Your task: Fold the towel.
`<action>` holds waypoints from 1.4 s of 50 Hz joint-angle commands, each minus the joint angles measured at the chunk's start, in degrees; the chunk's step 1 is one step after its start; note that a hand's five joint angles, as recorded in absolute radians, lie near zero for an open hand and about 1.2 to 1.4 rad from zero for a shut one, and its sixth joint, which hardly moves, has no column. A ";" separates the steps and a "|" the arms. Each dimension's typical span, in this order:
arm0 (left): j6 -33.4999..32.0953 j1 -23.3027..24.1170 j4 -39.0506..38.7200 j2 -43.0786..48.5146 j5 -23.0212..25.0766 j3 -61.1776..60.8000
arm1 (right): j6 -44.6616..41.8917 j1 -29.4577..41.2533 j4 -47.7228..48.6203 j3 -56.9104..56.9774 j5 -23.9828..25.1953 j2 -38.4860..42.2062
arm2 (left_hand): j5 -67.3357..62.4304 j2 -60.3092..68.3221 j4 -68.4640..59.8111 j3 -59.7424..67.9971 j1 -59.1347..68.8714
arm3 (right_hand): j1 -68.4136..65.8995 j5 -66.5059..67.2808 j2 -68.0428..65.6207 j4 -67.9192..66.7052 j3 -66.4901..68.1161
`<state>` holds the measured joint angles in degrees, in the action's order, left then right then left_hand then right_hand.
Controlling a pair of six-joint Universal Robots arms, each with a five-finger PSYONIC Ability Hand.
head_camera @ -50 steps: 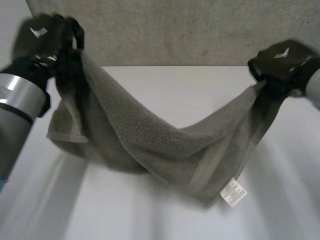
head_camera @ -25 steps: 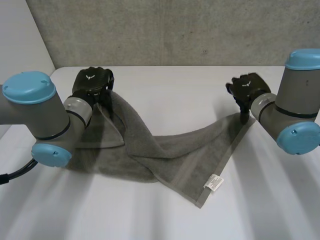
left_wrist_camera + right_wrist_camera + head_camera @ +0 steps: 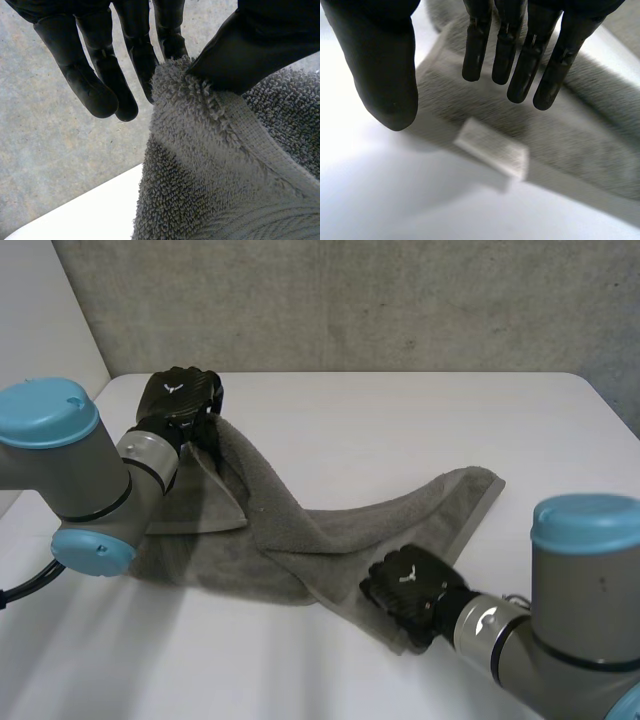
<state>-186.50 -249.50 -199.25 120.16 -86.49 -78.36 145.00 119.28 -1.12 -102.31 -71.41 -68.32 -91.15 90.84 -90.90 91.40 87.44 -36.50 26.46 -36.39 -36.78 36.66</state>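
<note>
Grey terry, the towel (image 3: 300,540) lay rumpled on the white table (image 3: 400,430) in the head view, its long axis running from the far left corner slantwise toward the near right. One free corner pointed at the table's right edge, while the left end rose off the surface. The left hand (image 3: 180,398) held that raised end near the far left corner, its knuckles up, and the left arm (image 3: 70,480) reached in from the table's left edge. The right hand (image 3: 410,592) sat low over the towel's near corner, back upward, and the right arm (image 3: 560,630) came in from the near right corner. In the left wrist view the left hand (image 3: 100,75) pinched a fold of the towel's (image 3: 200,165) hemmed edge between the thumb (image 3: 250,45) and one fingertip; the other fingers hung straight and clear of the cloth, with a strip of table and the concrete wall (image 3: 50,150) past them. In the right wrist view the right hand (image 3: 385,65) was spread, fingers (image 3: 520,55) straight and the thumb set wide apart, gripping nothing. Under them lay the towel's (image 3: 580,145) banded corner flat on the table, and its white label (image 3: 492,152) lay on the hem there, beyond the fingertips.
</note>
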 commanded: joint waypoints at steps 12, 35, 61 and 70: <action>0.17 0.06 -0.09 -0.27 0.00 -0.75 | 0.64 0.08 9.29 -4.30 0.31 2.58 | 21.15 -10.84 10.90 -11.40 -7.44 | -0.16 0.19 -0.27 0.12 -0.01; 0.26 0.15 -0.18 -0.36 0.00 -1.01 | 0.73 0.25 10.88 -2.90 0.40 2.40 | 21.15 -10.84 10.90 -11.40 -7.44 | -13.45 13.49 -13.56 -13.17 13.29; -0.09 0.59 0.52 -4.41 0.44 -2.06 | 13.56 -6.43 11.05 6.68 -0.92 -10.69 | 21.15 -10.84 10.90 -11.40 -7.44 | -43.50 43.54 -43.61 -43.22 43.34; -5.43 0.33 2.28 -12.13 1.15 -5.75 | 13.05 -15.74 -7.88 26.42 -1.01 -10.54 | 21.15 -10.84 10.90 -11.40 -7.44 | -43.50 43.54 -43.61 -43.22 43.34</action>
<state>-187.36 -248.92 -198.48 113.42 -85.83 -81.59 159.34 109.71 6.55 -90.06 -72.45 -79.19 -91.14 90.84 -90.90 91.40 87.44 -76.65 66.96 -75.54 -77.09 76.92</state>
